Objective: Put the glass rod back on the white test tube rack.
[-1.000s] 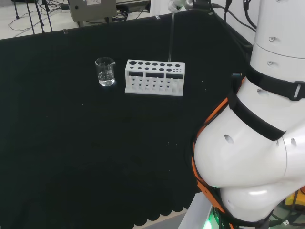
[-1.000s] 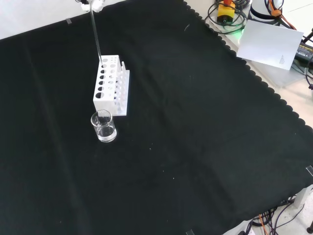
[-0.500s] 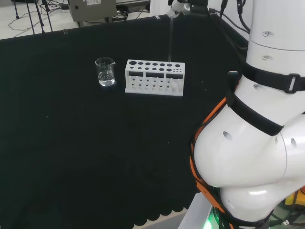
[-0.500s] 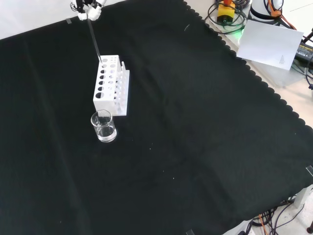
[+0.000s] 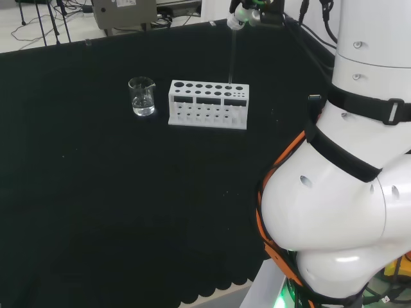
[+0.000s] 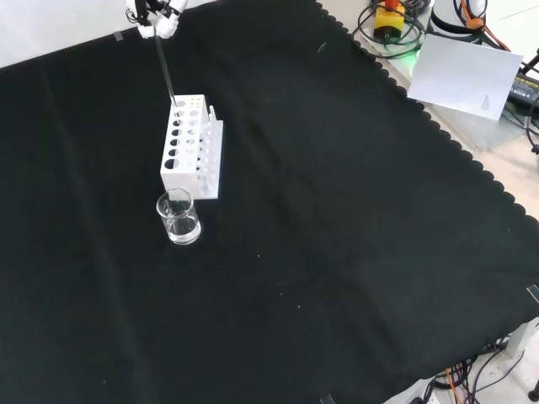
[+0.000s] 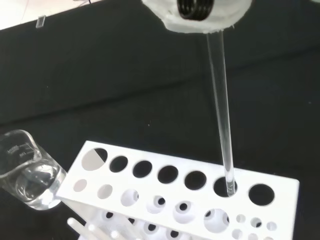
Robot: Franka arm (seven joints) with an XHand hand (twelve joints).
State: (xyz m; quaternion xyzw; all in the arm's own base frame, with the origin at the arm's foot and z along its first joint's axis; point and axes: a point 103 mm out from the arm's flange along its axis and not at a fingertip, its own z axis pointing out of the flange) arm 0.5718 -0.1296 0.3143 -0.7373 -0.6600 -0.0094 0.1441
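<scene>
Holding the glass rod (image 7: 221,107) by its top end, the hand (image 6: 154,15) has its fingertips pinched round it, above the far end of the white test tube rack (image 5: 208,103) as the front view shows it. Rod hangs near upright, slight tilt. Wrist view puts the lower tip right at, maybe just inside, the second hole from the end of the rack's top plate. Can't tell how deep it sits.

Handling, my read:
- thin, stiff, smooth glass: light, slippery, snaps if side-loaded against a hole rim
- grip at the top end is the right place; leaves the full length free to go down the hole
- long lever below the grip, so a small wrist tilt swings the tip a lot. Keep it vertical, lower straight, no lateral drag
- let go only once the tip is bottomed or well guided, else it could drop and chip

Room:
- rack stands toward the far left part of the cloth (image 6: 354,252) in the front view, well in from every edge
- beaker (image 6: 178,216) with a little clear liquid stands just beside the rack's near end in the front view, at the opposite end from the rod, so not in the descent path
- rest of the cloth is open; nothing beside the rack's long sides
- retreat straight up looks clear

Risk: tip catching the rim and tipping the light rack.
</scene>
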